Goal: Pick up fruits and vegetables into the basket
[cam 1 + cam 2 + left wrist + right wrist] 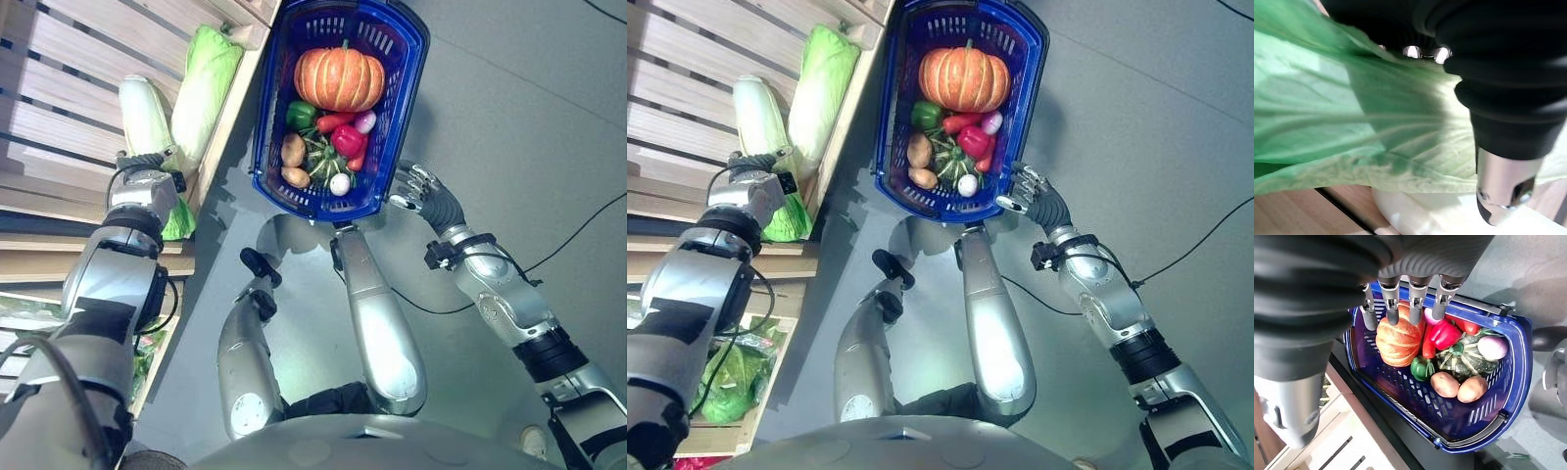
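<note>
A blue basket [263,117] stands on the floor beside a wooden shelf. It holds an orange pumpkin [339,78], a green pepper [301,114], a red pepper [347,140], a striped squash [1462,360] and two potatoes [1457,386]. Two napa cabbages lie on the shelf, one farther [208,83] and one nearer [145,116]. My left hand [145,188] is on the nearer cabbage's leafy end, over its green leaf [1352,112]. My right hand [421,188] hovers open by the basket's near right corner, holding nothing.
The slatted wooden shelf [59,98] runs along the left. Leafy greens [730,382] lie on a lower level of it. Grey floor [529,117] stretches to the right of the basket.
</note>
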`<state>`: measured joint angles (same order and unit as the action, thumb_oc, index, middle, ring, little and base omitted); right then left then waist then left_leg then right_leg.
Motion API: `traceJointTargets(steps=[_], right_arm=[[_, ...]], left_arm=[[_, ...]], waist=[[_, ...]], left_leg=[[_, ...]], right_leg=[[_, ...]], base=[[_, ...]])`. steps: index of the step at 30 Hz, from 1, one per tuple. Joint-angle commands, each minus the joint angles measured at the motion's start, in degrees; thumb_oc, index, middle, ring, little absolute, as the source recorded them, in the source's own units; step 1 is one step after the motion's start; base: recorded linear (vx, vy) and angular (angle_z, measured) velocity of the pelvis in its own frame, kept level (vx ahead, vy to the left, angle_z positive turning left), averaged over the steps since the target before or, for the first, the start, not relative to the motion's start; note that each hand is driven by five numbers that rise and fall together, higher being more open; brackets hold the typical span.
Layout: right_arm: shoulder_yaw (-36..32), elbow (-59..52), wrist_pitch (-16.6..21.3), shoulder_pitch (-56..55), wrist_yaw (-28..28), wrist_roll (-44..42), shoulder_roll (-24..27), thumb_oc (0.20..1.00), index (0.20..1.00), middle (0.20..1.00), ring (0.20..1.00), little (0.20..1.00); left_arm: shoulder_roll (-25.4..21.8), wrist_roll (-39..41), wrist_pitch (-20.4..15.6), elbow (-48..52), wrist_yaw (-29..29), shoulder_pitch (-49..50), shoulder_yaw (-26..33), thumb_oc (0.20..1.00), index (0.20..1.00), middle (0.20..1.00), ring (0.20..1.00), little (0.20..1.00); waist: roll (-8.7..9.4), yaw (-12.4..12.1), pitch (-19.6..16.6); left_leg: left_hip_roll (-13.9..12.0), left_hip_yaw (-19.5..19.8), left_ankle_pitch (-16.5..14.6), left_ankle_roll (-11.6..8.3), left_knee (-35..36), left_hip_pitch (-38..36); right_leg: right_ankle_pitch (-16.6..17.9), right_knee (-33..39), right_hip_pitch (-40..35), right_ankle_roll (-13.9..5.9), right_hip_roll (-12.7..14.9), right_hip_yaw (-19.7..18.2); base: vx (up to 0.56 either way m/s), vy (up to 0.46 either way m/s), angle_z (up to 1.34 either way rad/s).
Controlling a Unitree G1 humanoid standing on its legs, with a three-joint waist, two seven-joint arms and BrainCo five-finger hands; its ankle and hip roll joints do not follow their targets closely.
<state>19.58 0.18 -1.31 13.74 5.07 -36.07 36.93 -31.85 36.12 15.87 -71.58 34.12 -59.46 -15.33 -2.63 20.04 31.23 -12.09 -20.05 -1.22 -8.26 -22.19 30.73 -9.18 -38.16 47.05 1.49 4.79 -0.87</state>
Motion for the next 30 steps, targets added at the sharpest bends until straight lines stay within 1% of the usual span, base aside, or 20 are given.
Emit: traceJointTargets(steps=[1,3,4,8,10,11,17,21,22,23,24,30], right_arm=[[-0.24,0.34,1.69,-0.46,0.92,-2.17,-4.34,1.000,1.000,1.000,1.000,1.000],[-0.12,0.50,1.45,-0.21,0.91,-2.89,-4.52,1.000,1.000,1.000,1.000,1.000],[-0.11,0.54,1.30,-0.10,0.81,-3.20,-4.53,1.000,1.000,1.000,1.000,1.000],[0.08,0.82,0.51,0.71,-0.07,-4.87,-4.56,1.000,1.000,1.000,1.000,1.000],[0.29,0.90,0.32,1.10,-0.26,-5.28,-4.66,1.000,1.000,1.000,1.000,1.000],[0.35,0.98,0.02,1.43,-0.36,-5.86,-4.68,1.000,1.000,1.000,1.000,1.000],[0.59,1.26,-0.51,2.05,-0.62,-6.87,-4.71,1.000,1.000,1.000,1.000,1.000],[0.65,0.84,-0.71,2.25,-0.24,-7.83,-4.60,1.000,1.000,1.000,1.000,1.000],[0.62,0.80,-0.59,2.14,-0.25,-7.95,-4.60,1.000,1.000,1.000,1.000,1.000],[0.51,0.60,-0.51,1.91,-0.17,-7.92,-4.65,1.000,1.000,1.000,1.000,1.000],[0.52,0.50,-0.46,1.81,-0.11,-7.88,-4.66,1.000,1.000,1.000,1.000,1.000],[0.13,0.28,-0.10,1.51,-0.48,-7.65,-4.32,1.000,1.000,1.000,1.000,1.000]], left_arm=[[-2.73,0.40,2.34,-3.23,-0.03,1.00,0.91,1.000,1.000,1.000,1.000,1.000],[-2.37,-0.40,5.06,-4.06,-1.89,0.80,0.05,1.000,1.000,1.000,1.000,1.000],[-2.31,-0.52,5.68,-4.28,-2.37,0.72,-0.21,1.000,1.000,1.000,1.000,1.000],[-1.51,-1.48,10.32,-6.44,-6.33,0.67,-1.60,1.000,1.000,1.000,1.000,1.000],[-1.24,-1.71,12.06,-7.52,-8.19,0.42,-2.13,1.000,1.000,1.000,1.000,1.000],[-1.11,-2.62,13.91,-8.56,-11.15,0.18,-2.76,1.000,1.000,1.000,1.000,1.000],[0.36,-1.89,16.98,-10.94,-17.64,0.21,-3.66,1.000,1.000,1.000,1.000,1.000],[1.40,-1.40,18.11,-11.43,-20.37,0.53,-3.52,1.000,1.000,1.000,1.000,1.000],[1.66,-1.45,18.21,-11.46,-20.80,0.68,-3.51,0.959,0.959,0.959,0.959,0.959],[1.96,-1.92,18.18,-11.28,-21.79,1.09,-3.50,0.398,0.398,0.398,0.398,0.398],[2.12,-2.05,18.13,-11.13,-21.97,1.25,-3.61,0.200,0.200,0.200,0.200,0.200],[2.66,-1.13,16.64,-10.01,-19.25,2.14,-3.36,0.200,0.200,0.200,0.200,0.200]], waist=[[4.21,1.18,-1.43],[4.17,1.24,-1.43],[4.16,1.26,-1.43],[4.07,1.53,-1.43],[4.04,1.69,-1.43],[4.02,1.86,-1.43],[3.80,2.33,-1.43],[3.53,2.55,-1.43],[3.50,2.57,-1.43],[3.41,2.59,-1.43],[3.35,2.62,-1.43],[2.91,2.63,-1.43]], left_leg=[[0.83,0.26,-4.99,1.86,-8.34,5.85],[0.96,0.35,-4.98,1.88,-8.31,6.36],[0.98,0.36,-4.99,1.89,-8.34,6.53],[1.02,0.25,-5.13,1.97,-8.65,7.40],[1.01,0.10,-5.14,1.92,-8.59,7.49],[0.96,-0.07,-5.20,1.94,-8.68,7.57],[0.75,-0.48,-5.13,1.79,-8.86,8.17],[0.91,-0.68,-4.95,1.73,-8.22,8.29],[0.92,-0.72,-4.95,1.72,-8.21,8.33],[0.96,-0.72,-4.99,1.69,-8.19,8.34],[0.97,-0.73,-4.96,1.68,-8.16,8.30],[1.25,-0.67,-4.62,1.59,-7.51,7.39]], right_leg=[[-1.61,1.10,0.96,-2.37,-1.57,-0.45],[-1.51,1.06,1.49,-2.32,-1.70,-0.51],[-1.49,1.01,1.68,-2.30,-1.74,-0.52],[-1.51,0.51,2.84,-2.17,-1.90,-0.71],[-1.43,0.61,3.04,-2.14,-1.95,-0.83],[-1.42,0.53,3.23,-2.13,-1.92,-0.85],[-1.27,0.43,4.18,-2.08,-1.82,-1.16],[-1.15,0.76,4.61,-1.98,-1.95,-1.36],[-1.12,0.79,4.68,-1.94,-1.94,-1.40],[-1.11,0.85,4.71,-1.95,-1.93,-1.49],[-1.14,0.75,4.76,-1.96,-1.94,-1.52],[-1.34,0.82,4.33,-1.73,-1.95,-1.70]], base=[[0.01,-0.012,-0.03],[0.01,-0.010,-0.05],[0.01,-0.005,-0.04],[0.01,0.005,-0.02],[0.01,0.014,-0.04],[0.01,0.013,-0.03],[0.00,0.013,-0.08],[0.00,0.015,-0.04],[0.00,0.014,-0.04],[0.00,0.015,-0.05],[0.00,0.019,-0.05],[0.00,0.037,-0.02]])
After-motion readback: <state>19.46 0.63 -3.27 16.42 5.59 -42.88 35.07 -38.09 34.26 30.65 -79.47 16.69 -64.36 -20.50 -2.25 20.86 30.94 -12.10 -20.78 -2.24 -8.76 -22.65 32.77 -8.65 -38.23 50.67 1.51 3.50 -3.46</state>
